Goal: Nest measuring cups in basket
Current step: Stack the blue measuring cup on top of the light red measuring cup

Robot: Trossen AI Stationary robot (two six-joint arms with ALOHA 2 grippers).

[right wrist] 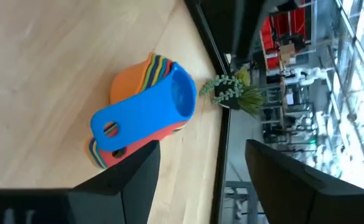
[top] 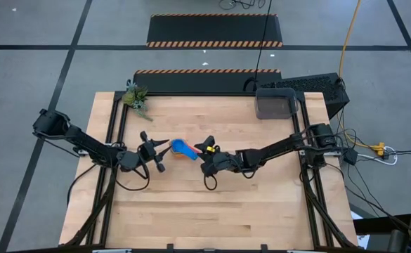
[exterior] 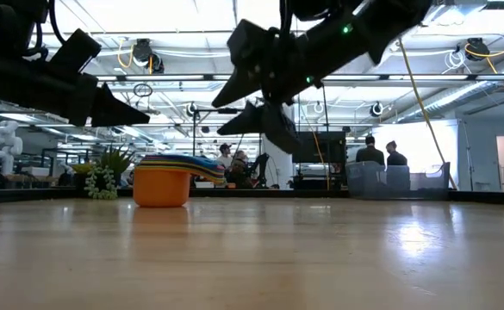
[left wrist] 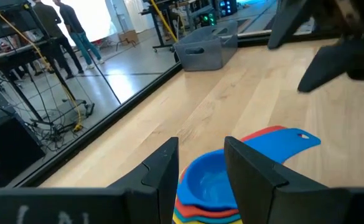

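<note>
The measuring cups [top: 183, 148] stand nested in one stack on the wooden table, left of its middle. The blue cup [right wrist: 147, 111] is on top and the orange cup [exterior: 160, 189] at the bottom, its base on the wood. My left gripper [top: 160, 156] is mostly closed just left of the stack and a little above it; the blue cup [left wrist: 210, 180] shows past its fingers. My right gripper [top: 205, 157] is open to the right of the stack and raised off the table [exterior: 234, 108]. The dark grey basket [top: 275, 104] stands at the table's far right.
A small potted plant [top: 136, 96] stands at the table's far left corner. A black box [top: 310, 86] lies beyond the basket, off the table. Bare wood lies between the stack and the basket. People stand in the room behind [exterior: 370, 153].
</note>
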